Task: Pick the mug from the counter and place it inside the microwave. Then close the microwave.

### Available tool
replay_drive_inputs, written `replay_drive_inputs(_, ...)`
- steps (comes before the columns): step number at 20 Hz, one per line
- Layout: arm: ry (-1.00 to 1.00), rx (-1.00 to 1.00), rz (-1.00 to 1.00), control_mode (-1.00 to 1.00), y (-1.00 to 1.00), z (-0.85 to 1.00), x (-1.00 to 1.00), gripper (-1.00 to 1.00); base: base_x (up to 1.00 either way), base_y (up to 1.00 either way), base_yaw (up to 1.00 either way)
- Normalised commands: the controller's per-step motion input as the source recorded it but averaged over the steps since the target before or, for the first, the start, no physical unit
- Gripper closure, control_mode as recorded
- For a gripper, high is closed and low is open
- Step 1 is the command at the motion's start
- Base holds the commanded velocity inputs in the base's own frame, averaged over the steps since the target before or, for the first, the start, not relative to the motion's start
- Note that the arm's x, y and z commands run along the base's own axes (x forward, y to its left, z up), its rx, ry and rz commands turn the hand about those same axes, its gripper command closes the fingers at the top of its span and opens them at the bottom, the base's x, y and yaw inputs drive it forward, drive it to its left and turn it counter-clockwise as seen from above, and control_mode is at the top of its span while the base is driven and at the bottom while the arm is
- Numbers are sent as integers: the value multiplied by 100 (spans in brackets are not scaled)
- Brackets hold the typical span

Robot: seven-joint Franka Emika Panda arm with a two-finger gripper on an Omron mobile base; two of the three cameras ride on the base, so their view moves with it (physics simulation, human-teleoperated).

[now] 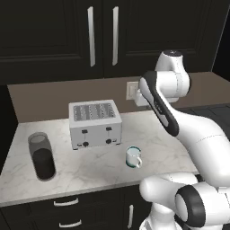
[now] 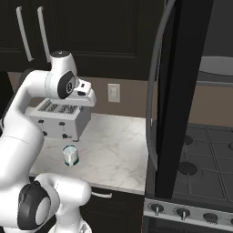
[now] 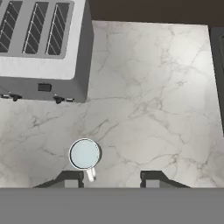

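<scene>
My claw (image 3: 111, 178) hangs high above the counter (image 3: 153, 109), fingers spread and grasping nothing. The mug (image 3: 84, 154) stands upright in front of the four-slot toaster (image 3: 41, 48), nearer the counter's front edge. It sits off-centre toward one fingertip, so a straight drop could knock it over. Bare marble lies beside the toaster; the microwave's open door (image 2: 179, 100) juts out beyond it, crowding any swing.

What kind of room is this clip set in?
A rendered home kitchen, most likely: a four-slot toaster and a mug stand on a marbled counter, beside a gas stovetop.
</scene>
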Motion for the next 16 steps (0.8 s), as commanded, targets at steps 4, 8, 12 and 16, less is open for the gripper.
replay_drive_inputs(4, 0, 0, 0, -100, 0, 0, -13, -100, 0, 0, 0)
replay_drive_inputs(8, 11, 0, 0, -100, 0, -19, -15, -100, 0, 0, 0)
replay_drive_inputs(12, 18, 0, -2, -100, 0, -52, -20, -100, 0, 0, 0)
replay_drive_inputs(16, 22, 0, 0, -100, 0, -61, -16, -100, 0, 0, 0)
